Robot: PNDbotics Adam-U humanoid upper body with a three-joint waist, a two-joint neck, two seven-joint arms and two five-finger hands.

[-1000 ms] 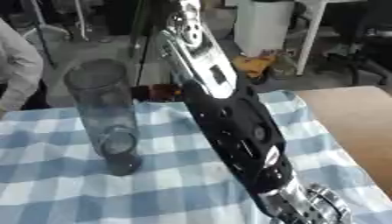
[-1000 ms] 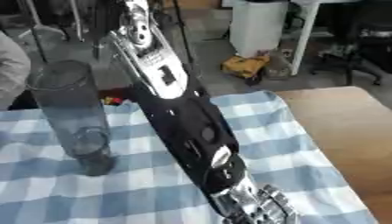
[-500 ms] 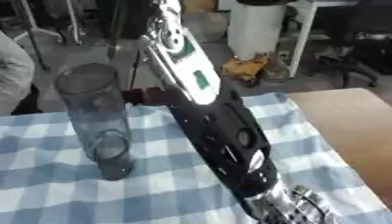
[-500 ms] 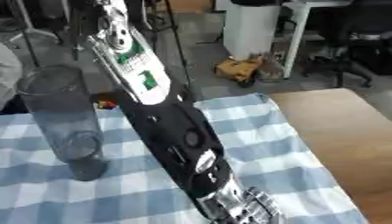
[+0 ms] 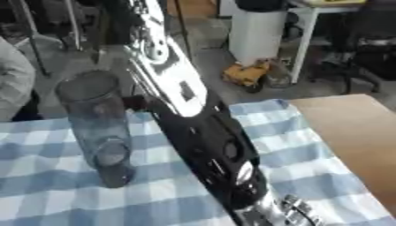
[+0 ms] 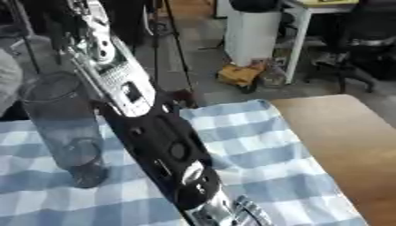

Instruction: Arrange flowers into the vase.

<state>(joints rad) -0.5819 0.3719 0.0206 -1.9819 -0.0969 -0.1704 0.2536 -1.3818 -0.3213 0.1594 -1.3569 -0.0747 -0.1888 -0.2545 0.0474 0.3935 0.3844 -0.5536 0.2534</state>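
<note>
A tall clear glass vase (image 6: pixel 58 128) stands upright on the blue-and-white checked cloth (image 5: pixel 271 145), left of middle, and I see no flower in it. A black and silver arm crosses both views from the top down to the lower right. It passes just right of the vase without touching it. My right hand (image 5: pixel 298 212) shows only in part at the top edge, high over the cloth. A small dark reddish thing (image 6: pixel 182 97) lies at the cloth's far edge, mostly hidden by the arm. My left hand is out of view.
Bare wooden tabletop (image 5: pixel 348 132) lies right of the cloth. A person's grey sleeve (image 5: pixel 12 84) shows at the left edge. Beyond the table are a white bin (image 5: pixel 259 31) and a yellow object (image 5: pixel 247 73) on the floor.
The upper part of the arm has swung to the left in the views and the hand at the top edge moved with it. The vase has not moved.
</note>
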